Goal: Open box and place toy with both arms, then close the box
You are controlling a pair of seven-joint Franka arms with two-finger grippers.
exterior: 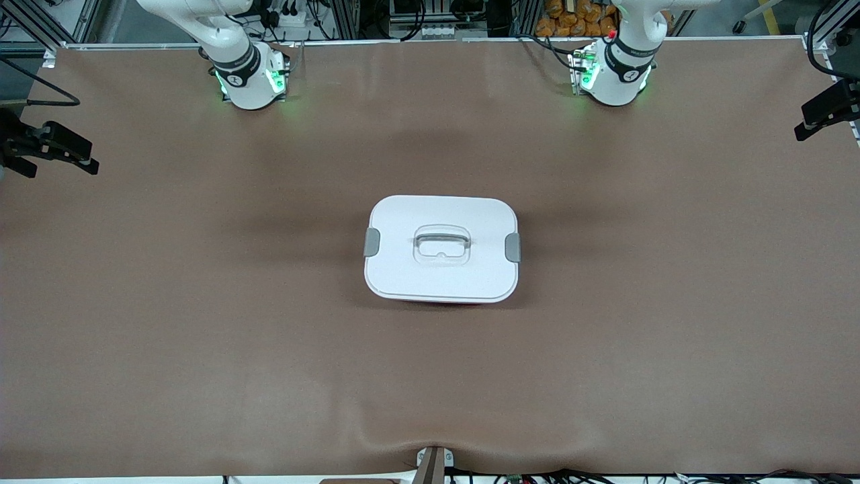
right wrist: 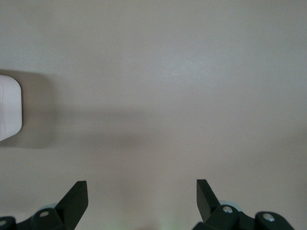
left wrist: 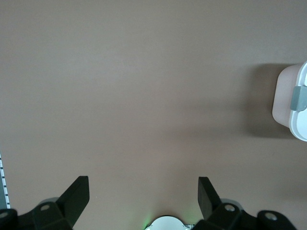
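Box (exterior: 441, 249) sits mid-table, lid on, both grey clips (exterior: 512, 247) down, bare brown table (exterior: 201, 336) on all sides, well apart from every edge. Left gripper (left wrist: 144, 199) and right gripper (right wrist: 142, 199) hang high over bare table, jaws wide, holding nothing.

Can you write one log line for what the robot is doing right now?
box: lid on, clips down | toy: not seen | left gripper: fingers open, over table | right gripper: same
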